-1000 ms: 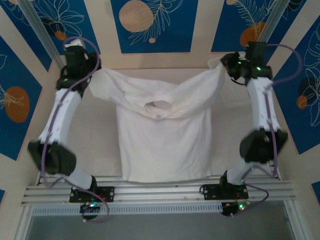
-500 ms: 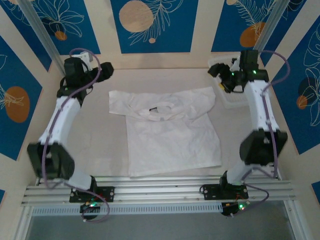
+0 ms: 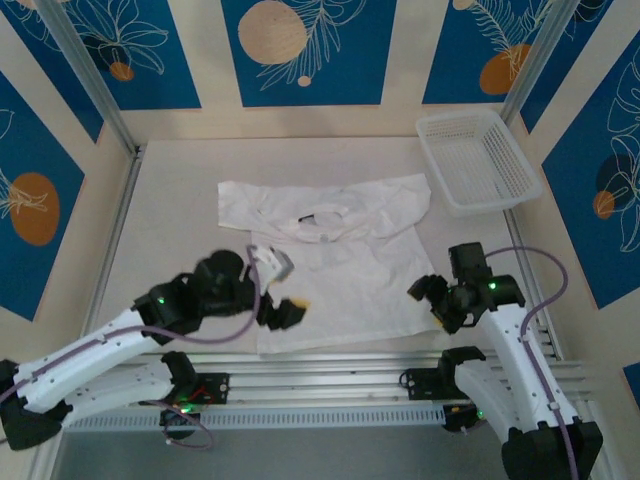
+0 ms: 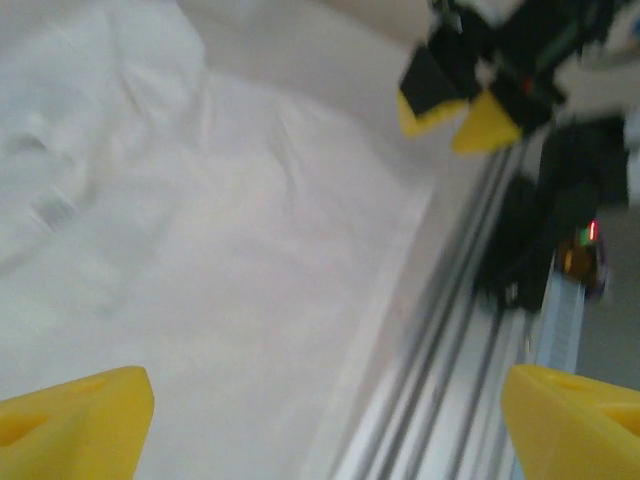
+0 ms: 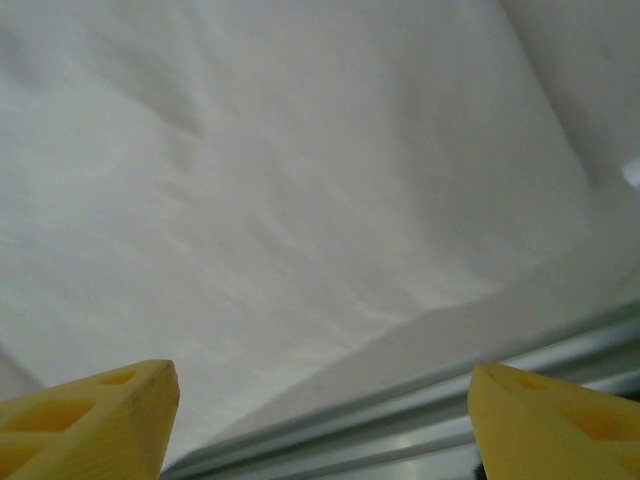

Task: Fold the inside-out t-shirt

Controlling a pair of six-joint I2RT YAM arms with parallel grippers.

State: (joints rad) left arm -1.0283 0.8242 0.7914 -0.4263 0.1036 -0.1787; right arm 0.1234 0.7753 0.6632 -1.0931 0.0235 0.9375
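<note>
The inside-out t-shirt (image 3: pixel 340 255) lies flat on the table, collar toward the far side and hem toward the arms. My left gripper (image 3: pixel 288 286) hovers open over the hem's left corner, nothing between its yellow fingertips (image 4: pixel 75 420). In the left wrist view the t-shirt (image 4: pixel 200 250) spreads under the left gripper (image 4: pixel 325 430), its hem edge running beside the metal rail. My right gripper (image 3: pixel 432 304) hangs open just off the hem's right corner. The right wrist view has the t-shirt (image 5: pixel 300 180) and its hem below the empty right gripper (image 5: pixel 320 415).
A white mesh basket (image 3: pixel 478 160) stands at the far right corner. A metal rail (image 3: pixel 320 372) runs along the near edge just beyond the hem. Bare table (image 3: pixel 170 230) lies left of the shirt. The right gripper (image 4: pixel 460 100) appears in the left wrist view.
Both grippers let go of the shirt's shoulders and it dropped flat on the table. Both arms then swung back from the far corners to the hem at the near edge.
</note>
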